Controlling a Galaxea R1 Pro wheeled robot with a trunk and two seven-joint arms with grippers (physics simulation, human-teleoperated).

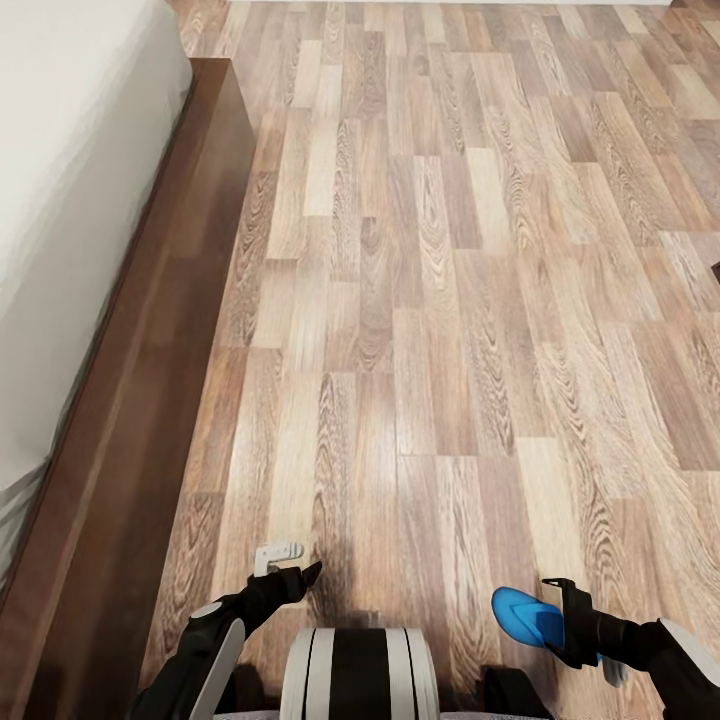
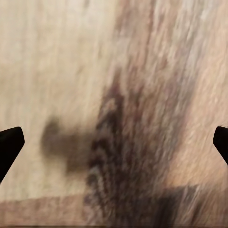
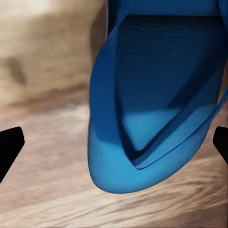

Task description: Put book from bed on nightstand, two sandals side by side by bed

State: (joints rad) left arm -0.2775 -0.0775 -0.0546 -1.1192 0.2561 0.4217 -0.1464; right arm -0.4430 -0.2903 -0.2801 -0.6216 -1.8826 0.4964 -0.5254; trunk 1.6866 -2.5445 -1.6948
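Where the sandal is: one blue sandal point(image 1: 520, 612) sits at the right hand point(image 1: 562, 618), well apart from the bed point(image 1: 70, 200) and over the floor point(image 1: 450, 300) beside it.
Sandal, close up: in the right wrist view the sandal point(image 3: 156, 109) lies between the two black fingertips point(image 3: 9, 147), rounded end outward, with the darker inner face and a strap edge showing. Blurred planks lie behind it.
Right hand: the fingertips stand wide apart. One of them is at the sandal's edge, and the other is clear of it. I cannot tell whether the hand is clamped on the sandal. In the head view a black finger lies over the sandal's far end.
Left hand: released and holding nothing point(image 1: 295, 565). It is nearer the bed than the right hand, just off the frame's side. In the left wrist view its fingertips point(image 2: 10, 145) sit wide apart, with bare, blurred floor and a dark shadow between them.
Bed: a light grey mattress on a dark brown wooden frame point(image 1: 170, 350). The frame's long side runs beside the floor.
Floor: brown wood planks in mixed pale and dark tones, running alongside the bed's frame.
Robot: its white and black trunk point(image 1: 358, 672) stands between the two arms, farther from the bed than the left hand.
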